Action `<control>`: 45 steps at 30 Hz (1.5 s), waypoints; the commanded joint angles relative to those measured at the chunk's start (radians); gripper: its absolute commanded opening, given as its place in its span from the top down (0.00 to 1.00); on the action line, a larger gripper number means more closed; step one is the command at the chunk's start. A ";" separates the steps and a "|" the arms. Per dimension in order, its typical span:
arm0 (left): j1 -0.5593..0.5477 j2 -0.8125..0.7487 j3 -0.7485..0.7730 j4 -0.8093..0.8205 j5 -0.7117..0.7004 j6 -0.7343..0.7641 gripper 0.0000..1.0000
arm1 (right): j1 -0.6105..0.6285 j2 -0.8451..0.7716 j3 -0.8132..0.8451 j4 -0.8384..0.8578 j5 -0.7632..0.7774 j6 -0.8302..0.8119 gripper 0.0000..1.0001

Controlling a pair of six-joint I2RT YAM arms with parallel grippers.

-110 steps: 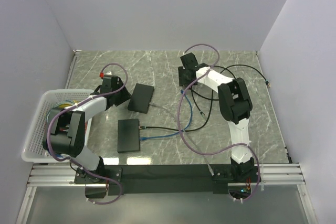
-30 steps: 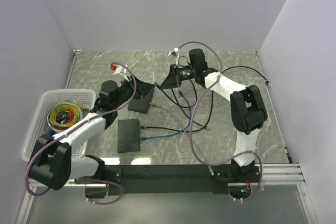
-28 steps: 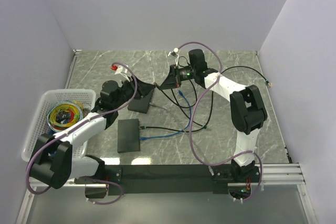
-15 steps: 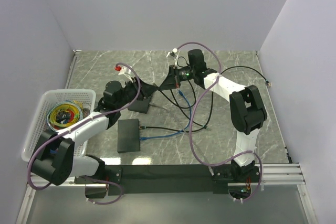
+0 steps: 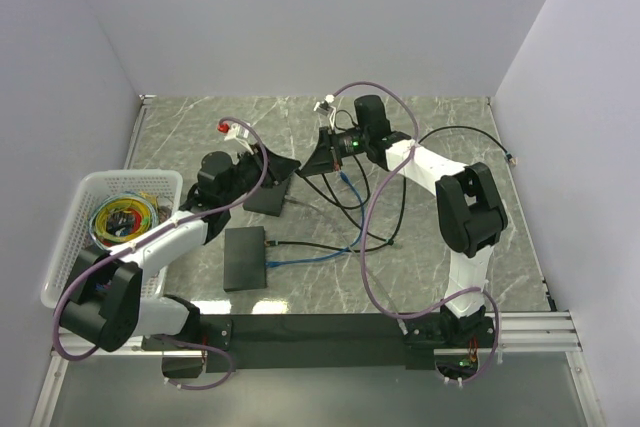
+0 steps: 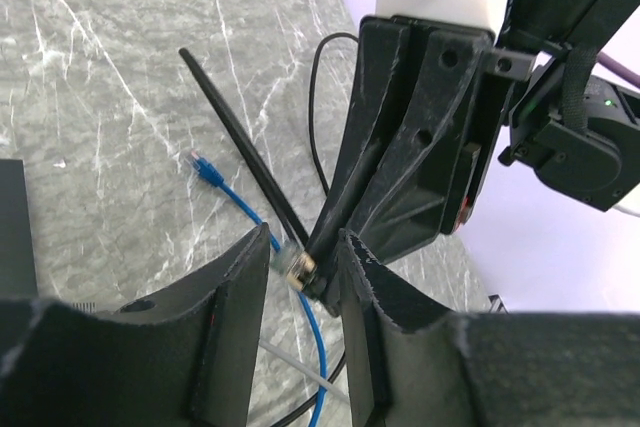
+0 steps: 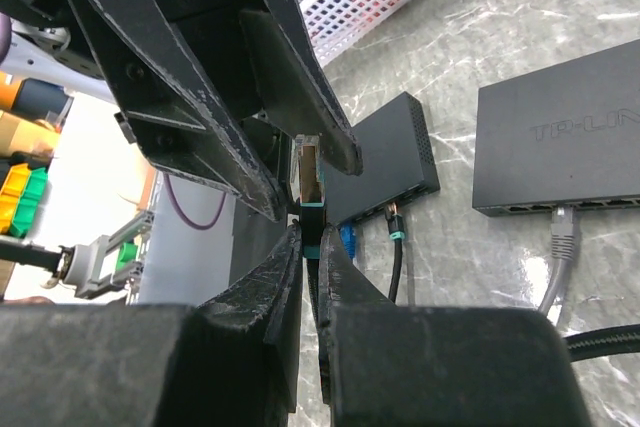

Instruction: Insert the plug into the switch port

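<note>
My right gripper [image 5: 308, 164] is shut on the black cable's plug [image 7: 308, 173], a clear-tipped plug with a teal band, held in the air above the table. My left gripper [image 5: 286, 166] is open, and its fingers stand on either side of that plug's tip [image 6: 297, 268]. The right gripper's fingers [image 6: 400, 157] fill the left wrist view. Two black switches lie below: the far one [image 5: 268, 193] with a grey plug [image 7: 565, 233] in it, and the near one [image 5: 245, 258] with a blue and a black plug in it.
A white basket [image 5: 62, 247] of coloured cables stands at the left edge. A blue cable [image 5: 300, 254] and loops of black cable [image 5: 385, 209] lie in the table's middle. A loose blue plug [image 6: 205, 169] lies on the marble. A black cable end [image 5: 513, 160] rests far right.
The right gripper has lifted the plug from the table and holds it still. In the last second the left gripper has moved right, bringing its open fingers around the plug's tip.
</note>
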 commanded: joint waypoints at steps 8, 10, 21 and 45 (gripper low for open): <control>-0.006 -0.004 0.042 0.033 0.009 0.023 0.69 | 0.010 0.012 0.013 0.021 -0.013 -0.007 1.00; -0.006 -0.007 0.045 0.024 0.014 0.024 0.69 | 0.010 0.012 0.007 0.047 -0.010 0.007 1.00; -0.017 -0.018 0.084 -0.137 -0.093 -0.006 0.99 | 0.014 -0.012 0.051 -0.125 0.216 -0.054 0.62; -0.020 0.036 0.263 -0.587 -0.291 -0.212 0.99 | 0.266 -0.232 -0.021 -0.212 0.989 -0.277 0.49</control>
